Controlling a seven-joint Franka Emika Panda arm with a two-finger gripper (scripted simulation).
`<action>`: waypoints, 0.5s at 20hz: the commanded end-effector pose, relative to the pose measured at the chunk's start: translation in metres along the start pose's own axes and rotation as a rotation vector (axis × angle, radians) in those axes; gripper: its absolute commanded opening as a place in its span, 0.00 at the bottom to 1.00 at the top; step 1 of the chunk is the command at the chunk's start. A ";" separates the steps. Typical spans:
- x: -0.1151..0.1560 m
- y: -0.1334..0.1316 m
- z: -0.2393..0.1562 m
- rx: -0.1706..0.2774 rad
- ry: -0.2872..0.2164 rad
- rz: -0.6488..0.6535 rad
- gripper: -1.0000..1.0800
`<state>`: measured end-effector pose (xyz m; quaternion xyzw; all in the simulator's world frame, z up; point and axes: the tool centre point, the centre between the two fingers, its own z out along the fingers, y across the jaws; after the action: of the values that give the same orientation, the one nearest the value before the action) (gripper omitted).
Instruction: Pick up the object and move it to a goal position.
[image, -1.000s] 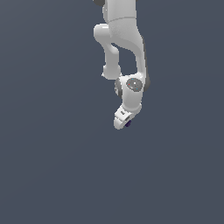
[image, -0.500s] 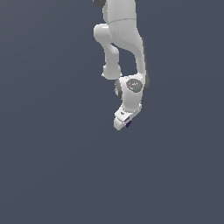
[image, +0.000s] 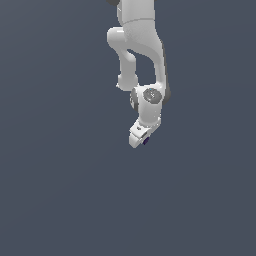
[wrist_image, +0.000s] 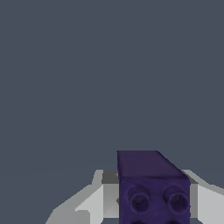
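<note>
In the exterior view the white arm hangs down with my gripper at its lower end. A tiny dark purple object shows at the gripper's tip, mostly hidden by the white gripper body. In the wrist view the dark purple blocky object, with round holes in its near face, sits between my two white fingers, which stand close on either side of it. The gripper is shut on the object.
A plain, even dark grey background surrounds the arm in both views. No other objects, containers or edges show.
The gripper with the object has shifted very slightly to the exterior view's left. The grip is unchanged.
</note>
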<state>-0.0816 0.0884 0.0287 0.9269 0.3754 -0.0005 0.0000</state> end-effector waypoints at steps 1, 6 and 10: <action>-0.004 0.003 -0.007 -0.001 0.001 0.001 0.00; -0.020 0.012 -0.029 -0.001 0.000 0.000 0.00; -0.037 0.022 -0.054 -0.001 0.000 0.000 0.00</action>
<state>-0.0910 0.0545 0.0728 0.9269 0.3754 -0.0007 0.0003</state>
